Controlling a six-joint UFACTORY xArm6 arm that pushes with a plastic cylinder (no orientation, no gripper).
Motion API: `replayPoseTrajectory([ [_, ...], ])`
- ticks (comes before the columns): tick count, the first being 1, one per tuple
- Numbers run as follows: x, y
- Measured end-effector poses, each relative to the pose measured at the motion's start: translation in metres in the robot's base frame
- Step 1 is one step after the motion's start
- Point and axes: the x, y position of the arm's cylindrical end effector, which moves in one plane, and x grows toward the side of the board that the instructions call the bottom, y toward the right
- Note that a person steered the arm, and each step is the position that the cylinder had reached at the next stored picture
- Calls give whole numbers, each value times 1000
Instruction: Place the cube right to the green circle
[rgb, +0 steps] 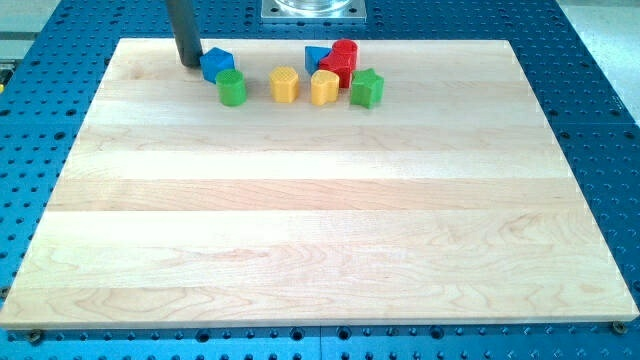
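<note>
The blue cube sits near the board's top left, touching the upper left of the green circle, a short green cylinder. My tip rests on the board just left of the blue cube, close to or touching it. The rod rises out of the view's top.
To the right in a row lie a yellow hexagon block, a yellow block and a green star. Behind them are a small blue block and red blocks. The wooden board rests on a blue perforated table.
</note>
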Motion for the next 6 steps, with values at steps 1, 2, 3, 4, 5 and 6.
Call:
replayPoseTrajectory([
  [1, 14, 61],
  [2, 11, 50],
  [3, 17, 107],
  [4, 17, 117],
  [5, 17, 117],
  [6, 30, 116],
])
